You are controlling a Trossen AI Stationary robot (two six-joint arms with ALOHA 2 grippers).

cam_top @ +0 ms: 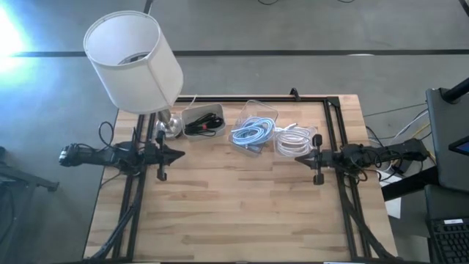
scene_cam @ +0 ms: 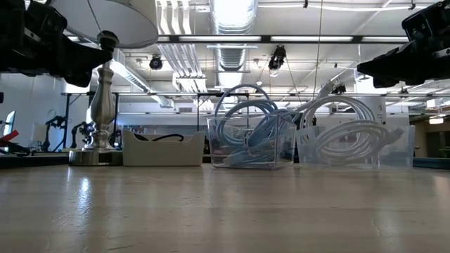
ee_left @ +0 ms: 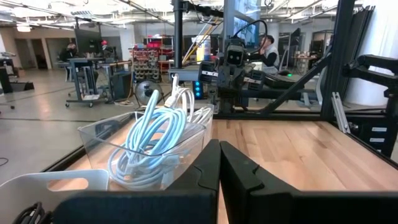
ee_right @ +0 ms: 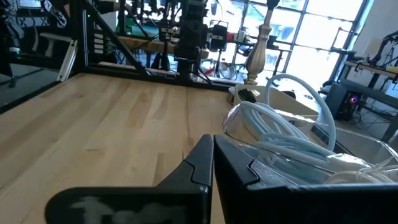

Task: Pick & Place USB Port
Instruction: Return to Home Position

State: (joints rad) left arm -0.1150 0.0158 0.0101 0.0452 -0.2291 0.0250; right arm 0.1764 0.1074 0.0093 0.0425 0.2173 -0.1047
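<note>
Three containers stand in a row at the table's far side. A white tray (cam_top: 203, 121) holds black cables, a clear bin (cam_top: 253, 132) holds coiled light-blue cables (ee_left: 152, 140), and a second clear bin (cam_top: 294, 141) holds white cables (ee_right: 292, 146). No separate USB port shows. My left gripper (cam_top: 182, 155) hovers shut above the table, just near of the white tray, pointing right. My right gripper (cam_top: 297, 158) hovers shut beside the white-cable bin, pointing left. In both wrist views the fingertips meet (ee_left: 219, 155) (ee_right: 212, 152).
A lamp with a white shade (cam_top: 133, 60) and a metal base (scene_cam: 98, 105) stands at the far left corner, beside the white tray. A black frame (cam_top: 333, 125) runs along the table's far and side edges. Bare wood (cam_top: 242, 205) stretches toward the near edge.
</note>
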